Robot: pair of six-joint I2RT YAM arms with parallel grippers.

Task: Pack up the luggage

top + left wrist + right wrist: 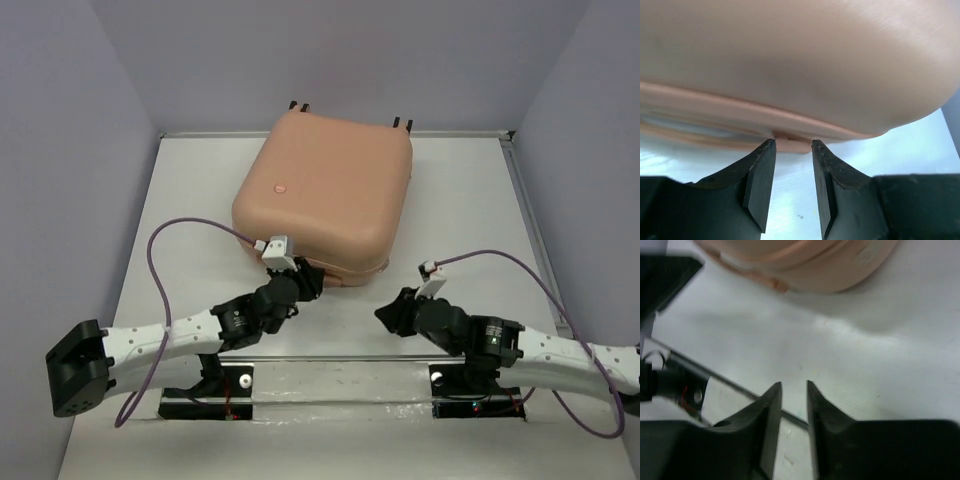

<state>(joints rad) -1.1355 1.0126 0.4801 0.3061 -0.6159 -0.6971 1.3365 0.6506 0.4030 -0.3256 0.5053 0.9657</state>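
Note:
The luggage [325,190] is a peach-pink hard-shell suitcase lying closed and flat at the back middle of the table, with its black wheels [300,105] at the far edge. My left gripper [305,270] is at its near edge. In the left wrist view the luggage [800,60] fills the top, and the left gripper [793,143] has its jaws a little apart with the tips right at the zipper seam [715,107], nothing between them. My right gripper [385,315] hovers over bare table right of the near corner, jaws narrowly apart and empty [794,384]. The luggage also shows in the right wrist view [805,265].
Grey walls enclose the white table [470,200] on the left, back and right. A metal mounting rail [340,385] with both arm bases runs along the near edge. Purple cables loop from each wrist. The left arm [665,275] shows at the top left of the right wrist view.

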